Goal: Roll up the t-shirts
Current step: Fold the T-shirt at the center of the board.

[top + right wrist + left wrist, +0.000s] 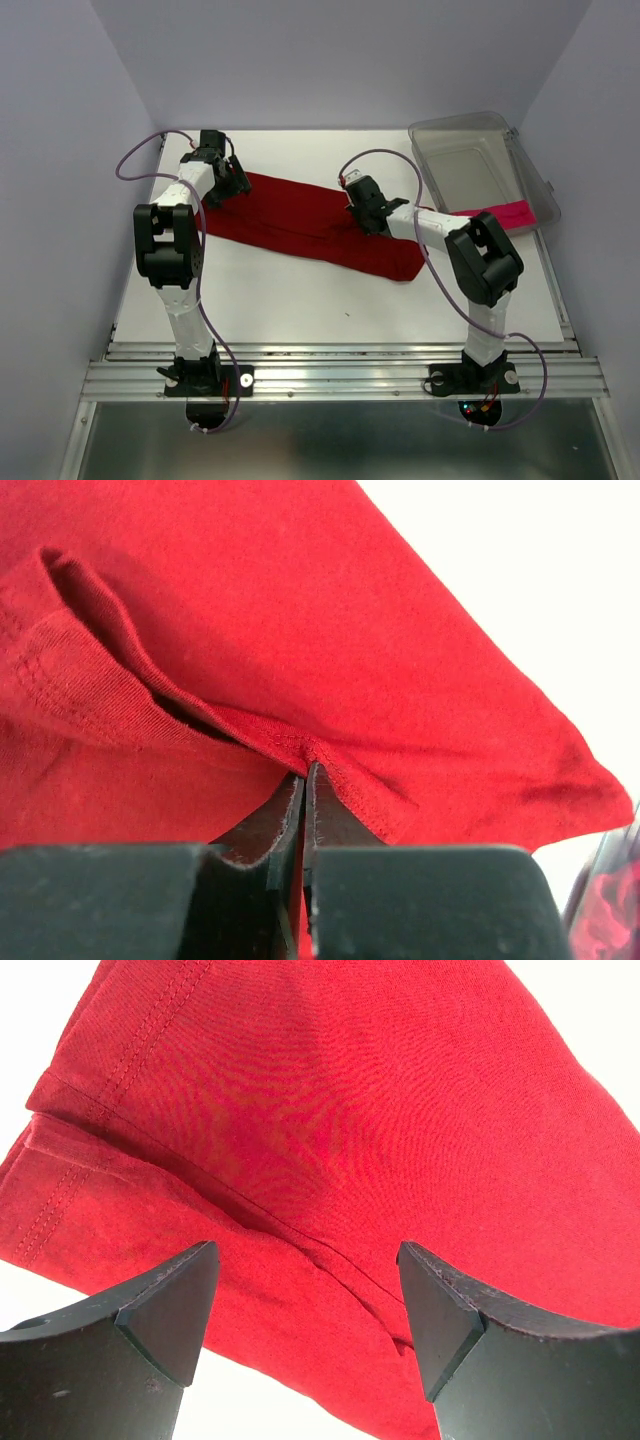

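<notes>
Pinching the crimson t-shirt (300, 225) at its hem, right tool (305, 770) is clamped shut; left tool (308, 1250) gapes wide, should grab matching edge first.

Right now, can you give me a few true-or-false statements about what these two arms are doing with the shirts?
1. The right gripper is pinching a folded edge of the red t-shirt. True.
2. The left gripper is clamped shut on cloth. False: its jaws stand wide open above the shirt's end, holding nothing.
3. The pink t-shirt is in a gripper's grasp. False: nothing holds it; it lies far right by the clear bin.
4. The red t-shirt is a tight roll. False: it lies spread out as a long folded strip.
5. Both grippers are at the red t-shirt. True.
</notes>
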{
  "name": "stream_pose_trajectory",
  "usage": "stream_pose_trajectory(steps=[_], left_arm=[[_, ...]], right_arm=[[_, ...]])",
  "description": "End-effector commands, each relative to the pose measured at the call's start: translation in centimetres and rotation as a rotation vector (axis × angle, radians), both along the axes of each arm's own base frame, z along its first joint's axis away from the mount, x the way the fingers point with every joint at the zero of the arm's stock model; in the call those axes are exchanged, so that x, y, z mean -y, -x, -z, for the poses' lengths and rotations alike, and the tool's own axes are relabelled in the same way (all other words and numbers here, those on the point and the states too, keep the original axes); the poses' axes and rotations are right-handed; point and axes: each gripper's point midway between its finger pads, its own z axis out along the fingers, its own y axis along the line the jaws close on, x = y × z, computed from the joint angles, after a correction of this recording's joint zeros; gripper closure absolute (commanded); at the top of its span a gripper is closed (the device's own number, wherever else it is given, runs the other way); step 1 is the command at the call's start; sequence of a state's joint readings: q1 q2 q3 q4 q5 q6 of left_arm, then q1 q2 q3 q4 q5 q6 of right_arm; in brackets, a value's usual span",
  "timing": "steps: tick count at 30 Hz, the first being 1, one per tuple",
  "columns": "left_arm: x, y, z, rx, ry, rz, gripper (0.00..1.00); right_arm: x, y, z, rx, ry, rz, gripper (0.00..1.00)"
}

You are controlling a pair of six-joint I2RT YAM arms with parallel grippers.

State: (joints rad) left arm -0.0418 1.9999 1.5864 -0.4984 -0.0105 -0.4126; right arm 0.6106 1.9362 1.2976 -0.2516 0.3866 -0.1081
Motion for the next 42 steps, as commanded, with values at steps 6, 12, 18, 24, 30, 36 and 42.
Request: stream_pose_trajectory(steps=[6, 12, 18, 24, 30, 36, 42], left_arm=[[-0.3, -0.4, -1.4, 0.030, -0.010, 0.006, 0.17], [-0.3, -0.1, -1.1, 0.023, -0.011, 0.009, 0.17], [-0.2, 0.0, -0.9, 0.020, -0.007, 0.012, 0.17], [-0.2, 0.0, -1.0, 0.022, -0.006, 0.008, 0.17], [-0.2, -0.1, -1.1, 0.025, -0.006, 0.008, 0.17], [-0.2, -0.1, -1.2, 0.028, -0.006, 0.005, 0.17], [-0.1, -0.2, -0.7, 0.023, 0.003, 0.005, 0.17]], right_arm=[[-2.1, -3.9, -3.0, 0.135, -0.034, 0.025, 0.99], [-2.1, -4.5, -3.2, 0.148, -0.017, 0.024, 0.99], [-1.6, -4.8, -3.0, 0.148, -0.002, 0.032, 0.99], [0.0, -5.3, -3.4, 0.154, 0.013, 0.114, 0.68], [3.4, -6.3, -4.8, 0.123, -0.051, 0.306, 0.61], [2.9, -5.1, -5.8, 0.084, -0.155, 0.323, 0.59], [1.2, -2.6, -5.6, -0.015, -0.307, 0.345, 0.60]])
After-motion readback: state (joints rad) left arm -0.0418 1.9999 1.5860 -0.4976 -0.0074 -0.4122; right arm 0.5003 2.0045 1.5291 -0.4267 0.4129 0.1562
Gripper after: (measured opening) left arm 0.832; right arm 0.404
